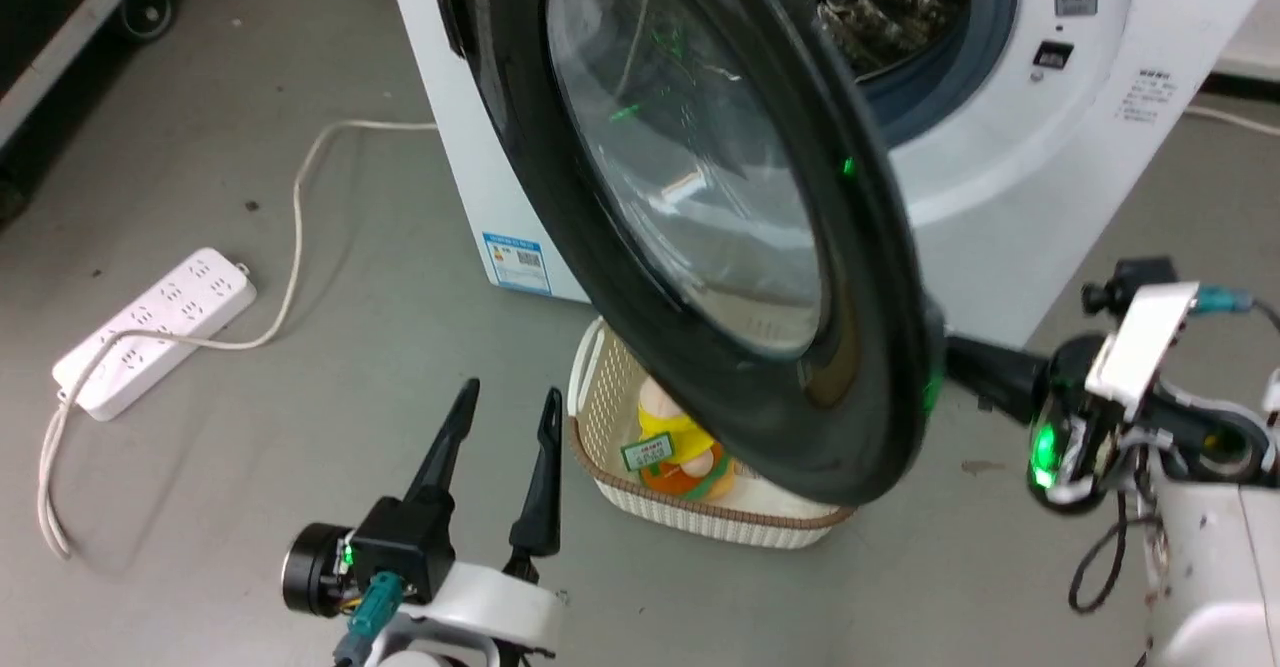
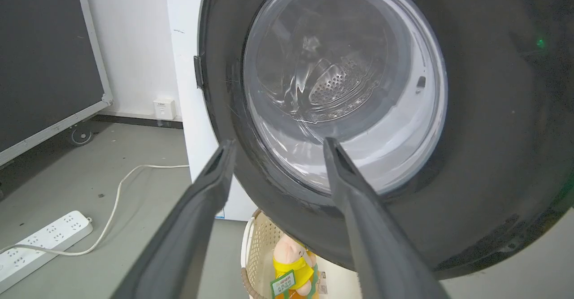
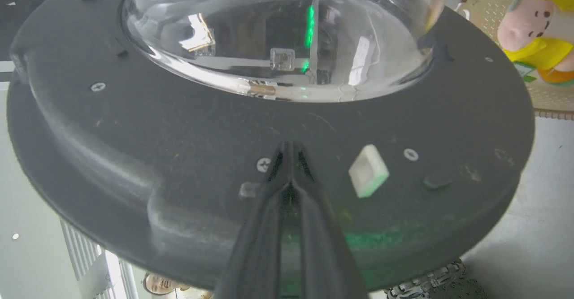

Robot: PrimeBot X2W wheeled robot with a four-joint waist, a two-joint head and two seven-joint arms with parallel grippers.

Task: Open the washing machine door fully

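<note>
My right jaws were clenched on nothing. Their two fingers [image 3: 265, 227] lay flat together, with the tips touching the dull inner face of the washing machine door [image 3: 179, 146], just below its bulging glass bowl. In the head view those fingers [image 1: 985, 375] came in from my right and met the door [image 1: 690, 197] at its free edge.

That was the relation my next move turned on. The door stood roughly half open, hinged at its far left edge to the washing machine [image 1: 1000, 197]. Its free edge was toward me and its glossy outer face was turned to my left. The right arm was the nearer one and already in contact, so I judged the door would open fully by pushing on leftward around the hinge.

My left jaws were released, with the fingers [image 1: 445, 447] spread wide. They pointed up at the outer face [image 2: 345, 88] from low down and stood apart from it. I judged they sat in the door's swing path and might need to give way.

A cream basket [image 1: 590, 387] holding a plush toy [image 1: 672, 437] stood on the floor under the door.

For writing, the blue label sticker [image 1: 517, 263], the small print on the machine's right front [image 1: 1150, 95] and the toy's green tag [image 1: 648, 450] were all too small to read. I could make out no brand.
</note>
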